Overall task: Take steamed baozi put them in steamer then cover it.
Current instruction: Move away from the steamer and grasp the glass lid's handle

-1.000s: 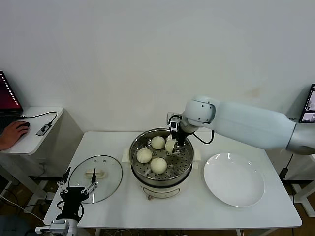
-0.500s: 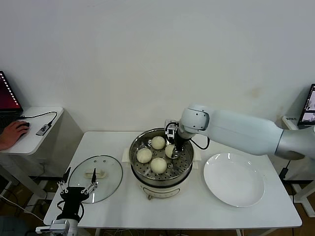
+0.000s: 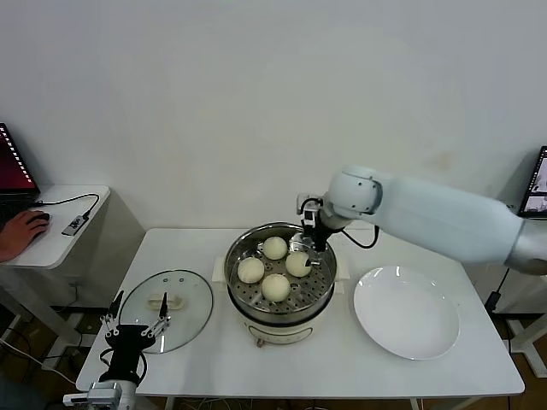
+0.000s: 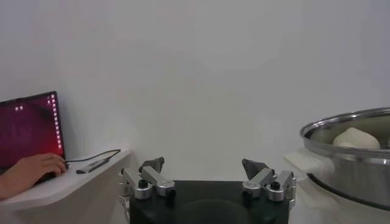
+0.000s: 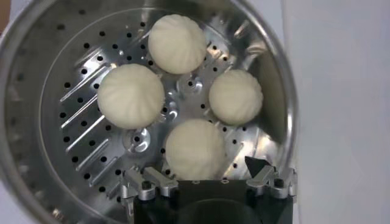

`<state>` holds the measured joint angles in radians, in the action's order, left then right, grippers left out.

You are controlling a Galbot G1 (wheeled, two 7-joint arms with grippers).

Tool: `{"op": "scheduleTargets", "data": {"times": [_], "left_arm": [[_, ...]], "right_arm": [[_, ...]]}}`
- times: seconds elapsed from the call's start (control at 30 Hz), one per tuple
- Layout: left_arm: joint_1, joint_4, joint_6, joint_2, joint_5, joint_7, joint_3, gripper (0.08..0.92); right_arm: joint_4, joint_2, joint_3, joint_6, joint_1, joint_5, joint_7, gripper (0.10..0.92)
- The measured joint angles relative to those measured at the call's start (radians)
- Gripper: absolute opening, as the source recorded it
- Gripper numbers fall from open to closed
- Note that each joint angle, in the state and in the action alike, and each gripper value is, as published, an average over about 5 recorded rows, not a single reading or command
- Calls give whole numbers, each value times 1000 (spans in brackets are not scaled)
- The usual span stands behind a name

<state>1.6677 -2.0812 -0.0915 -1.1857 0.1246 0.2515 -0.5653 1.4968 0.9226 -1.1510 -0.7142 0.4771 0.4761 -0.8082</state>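
The steamer (image 3: pixel 241 305) stands mid-table, uncovered. Four cream-white baozi lie on its perforated tray: back (image 3: pixel 274 248), left (image 3: pixel 250 270), front (image 3: pixel 275 287) and right (image 3: pixel 298 264). My right gripper (image 3: pixel 308 237) hangs open and empty just above the right baozi, at the pot's back right rim. In the right wrist view the gripper (image 5: pixel 204 171) is spread over the nearest baozi (image 5: pixel 195 148) without touching it, inside the steamer (image 5: pixel 13 122). My left gripper (image 3: pixel 137 328) is parked open at the table's front left, by the lid; the left wrist view (image 4: pixel 203 164) shows it empty.
The glass lid (image 3: pixel 177 316) with a cream handle lies flat left of the steamer. An empty white plate (image 3: pixel 407 312) lies to the right. A side table with a laptop (image 4: pixel 27 137) and a person's hand (image 3: pixel 19 233) is at far left.
My right gripper went down into the steamer with the fourth baozi, let it go on the tray, then rose a little, open. The left arm has not moved.
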Motion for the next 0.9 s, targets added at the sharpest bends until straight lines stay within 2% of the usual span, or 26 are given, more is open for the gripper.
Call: {"op": "scheduleTargets", "data": {"times": [0.3, 0.57, 0.73, 0.9], "left_arm": [[6, 3, -14, -5, 1, -3, 2, 823], [10, 8, -21, -15, -1, -8, 4, 823], [9, 18, -26, -27, 0, -5, 11, 823], [11, 30, -45, -41, -10, -9, 20, 823]], "right_arm": [[143, -176, 179, 76, -141, 90, 226, 823], [277, -309, 591, 238, -579, 89, 439, 823], [324, -291, 919, 373, -911, 23, 508, 823], [349, -185, 1230, 528, -1232, -77, 533, 823]]}}
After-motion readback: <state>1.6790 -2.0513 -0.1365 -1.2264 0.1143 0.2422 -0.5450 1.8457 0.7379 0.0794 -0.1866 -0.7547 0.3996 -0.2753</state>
